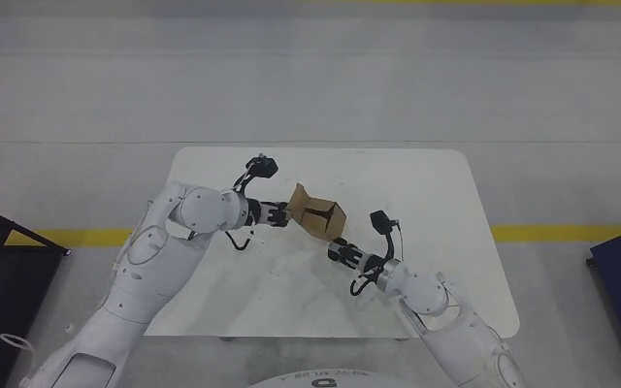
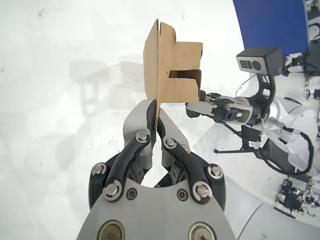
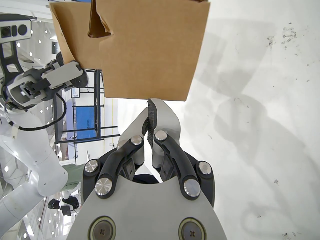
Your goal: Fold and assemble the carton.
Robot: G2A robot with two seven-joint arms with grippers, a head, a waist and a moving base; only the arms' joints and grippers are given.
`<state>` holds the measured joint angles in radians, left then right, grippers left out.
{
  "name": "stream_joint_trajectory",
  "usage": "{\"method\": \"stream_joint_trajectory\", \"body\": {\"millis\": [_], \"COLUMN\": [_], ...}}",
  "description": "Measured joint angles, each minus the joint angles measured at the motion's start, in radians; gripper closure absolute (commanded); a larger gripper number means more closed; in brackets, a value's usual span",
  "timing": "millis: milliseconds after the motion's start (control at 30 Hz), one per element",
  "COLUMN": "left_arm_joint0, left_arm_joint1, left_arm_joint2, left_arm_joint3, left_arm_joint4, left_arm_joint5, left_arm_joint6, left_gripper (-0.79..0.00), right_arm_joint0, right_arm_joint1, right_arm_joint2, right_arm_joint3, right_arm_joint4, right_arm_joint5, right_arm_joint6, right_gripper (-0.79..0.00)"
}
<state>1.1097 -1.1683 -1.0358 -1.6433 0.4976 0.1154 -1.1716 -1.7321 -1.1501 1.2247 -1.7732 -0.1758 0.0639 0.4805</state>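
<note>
Left claw (image 2: 157,117) is clenched on one thin edge of the half-opened carton (image 2: 175,56), which hangs in the air over the middle of the table (image 1: 427,194) with its flaps loose. Right claw (image 1: 337,250) appears closed on nothing, its tips just at the lower edge; with just one slight hold, a pull or twist out of step could tear the cardboard or slip it free
</note>
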Motion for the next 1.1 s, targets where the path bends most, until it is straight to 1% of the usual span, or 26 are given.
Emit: {"method": "stream_joint_trajectory", "body": {"millis": [33, 100, 133, 167, 200, 233, 267, 433, 500, 600, 700, 800, 867, 933, 967, 1000, 1033, 1100], "left_arm_joint0": [0.022, 0.051, 0.066, 0.075, 0.082, 0.089, 0.093, 0.097, 0.098, 0.112, 0.149, 0.185, 0.171, 0.122, 0.094, 0.062, 0.016, -0.053], "left_arm_joint1": [0.005, 0.011, 0.015, 0.017, 0.018, 0.02, 0.021, 0.022, 0.023, 0.026, 0.035, 0.049, 0.055, 0.055, 0.053, 0.049, 0.043, 0.028], "left_arm_joint2": [-0.012, -0.021, -0.024, -0.025, -0.024, -0.023, -0.022, -0.01, -0.004, -0.01, -0.057, -0.141, -0.191, -0.199, -0.187, -0.173, -0.151, -0.105], "left_arm_joint3": [-0.028, -0.068, -0.089, -0.103, -0.115, -0.128, -0.136, -0.154, -0.161, -0.181, -0.202, -0.175, -0.112, -0.023, 0.021, 0.071, 0.143, 0.257], "left_arm_joint4": [0.024, 0.046, 0.055, 0.063, 0.07, 0.081, 0.088, 0.115, 0.119, 0.108, 0.063, -0.017, -0.074, -0.113, -0.14, -0.168, -0.195, -0.225], "left_arm_joint5": [0.031, 0.056, 0.063, 0.068, 0.071, 0.074, 0.077, 0.086, 0.072, 0.025, -0.053, -0.142, -0.192, -0.222, -0.248, -0.274, -0.298, -0.315], "left_arm_joint6": [0.0, -0.004, -0.012, -0.016, -0.017, -0.017, -0.016, -0.005, 0.004, 0.029, 0.07, 0.091, 0.071, 0.042, 0.021, 0.004, -0.001, 0.003], "left_gripper": [0.0, 0.0, -0.237, -0.391, -0.603, -0.708, -0.785, -0.785, -0.785, -0.785, -0.785, -0.785, -0.785, -0.785, -0.779, -0.748, -0.727, -0.717], "right_arm_joint0": [0.001, 0.004, 0.007, 0.01, 0.012, 0.014, 0.015, 0.019, 0.021, 0.028, 0.034, 0.039, 0.045, 0.051, 0.053, 0.055, 0.057, 0.058], "right_arm_joint1": [0.0, 0.0, 0.0, 0.0, 0.0, -0.001, -0.001, 0.0, 0.0, 0.0, 0.0, 0.0, 0.0, -0.001, -0.001, -0.001, -0.002, -0.003], "right_arm_joint2": [-0.002, -0.004, -0.007, -0.009, -0.01, -0.012, -0.013, -0.015, -0.015, -0.014, -0.017, -0.019, -0.022, -0.027, -0.03, -0.032, -0.035, -0.037], "right_arm_joint3": [0.0, 0.001, 0.002, 0.002, 0.003, 0.004, 0.005, 0.007, 0.008, 0.012, 0.015, 0.018, 0.02, 0.021, 0.021, 0.022, 0.022, 0.023], "right_arm_joint4": [-0.001, -0.002, -0.002, -0.003, -0.003, -0.002, -0.002, -0.001, 0.001, 0.007, 0.01, 0.012, 0.012, 0.011, 0.01, 0.009, 0.008, 0.011], "right_arm_joint5": [0.001, 0.005, 0.009, 0.012, 0.015, 0.017, 0.019, 0.025, 0.027, 0.034, 0.039, 0.044, 0.05, 0.059, 0.062, 0.064, 0.067, 0.073], "right_arm_joint6": [0.0, 0.002, 0.003, 0.004, 0.005, 0.005, 0.005, 0.004, 0.006, 0.013, 0.017, 0.018, 0.021, 0.021, 0.019, 0.018, 0.016, 0.008], "right_gripper": [0.0, 0.0, 0.0, 0.0, 0.0, 0.0, 0.0, 0.0, 0.0, 0.0, 0.0, 0.0, 0.0, 0.0, 0.0, 0.0, 0.0, 0.0]}}
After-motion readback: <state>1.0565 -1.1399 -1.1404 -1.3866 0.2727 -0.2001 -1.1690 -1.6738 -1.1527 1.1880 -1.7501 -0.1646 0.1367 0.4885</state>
